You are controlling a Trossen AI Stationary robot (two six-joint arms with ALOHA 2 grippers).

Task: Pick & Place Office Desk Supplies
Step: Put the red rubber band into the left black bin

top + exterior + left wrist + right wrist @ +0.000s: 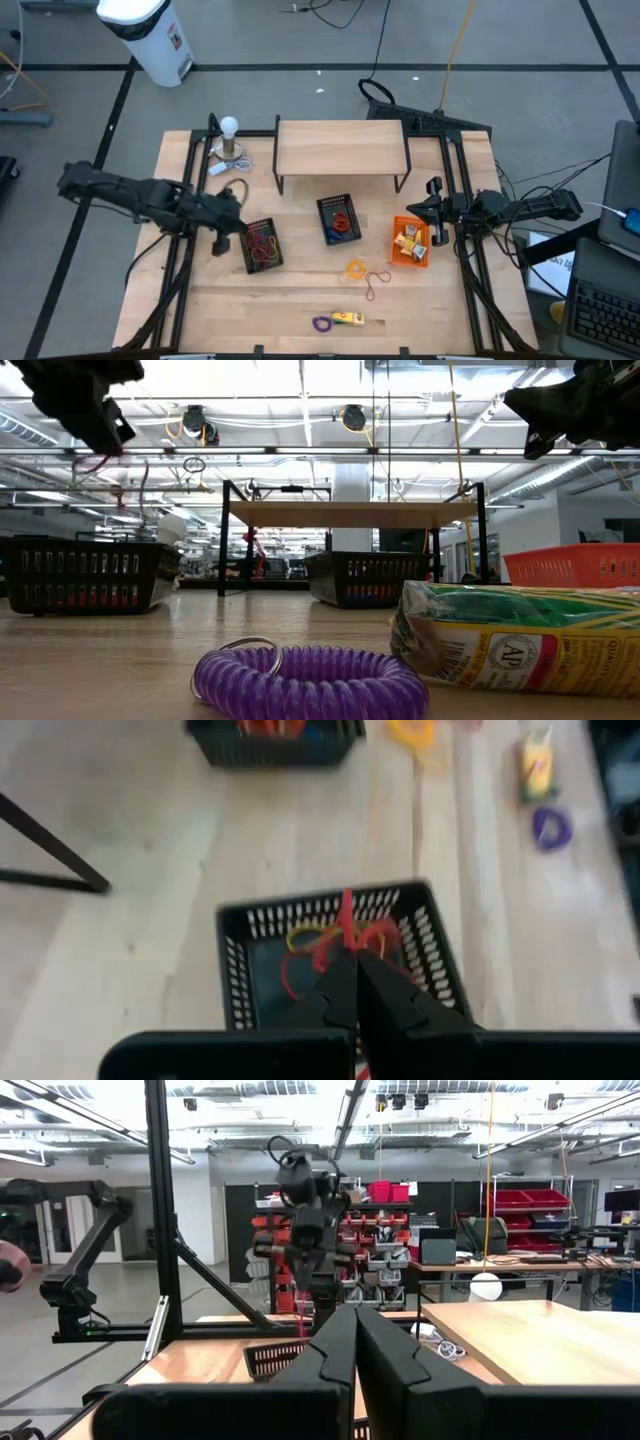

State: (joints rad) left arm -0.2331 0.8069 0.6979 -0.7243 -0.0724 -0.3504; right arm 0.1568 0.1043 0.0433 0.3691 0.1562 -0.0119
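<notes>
Open tabletop (300, 295) between baskets (338, 218) and packet (348, 319)

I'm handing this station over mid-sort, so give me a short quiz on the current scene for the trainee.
1. True or false: the purple coiled plastic loop lies inside a basket.
2. Where are most of the small yellow packets? A: on the wooden shelf. B: in the orange mesh basket. C: under the white ball-topped stand.
3. Fill in: the left pincer hangs over the black mesh basket, shut on a thin ____ elastic loop.

Key:
1. False. It lies on the bare table beside a loose yellow packet.
2. B.
3. Red.
</notes>
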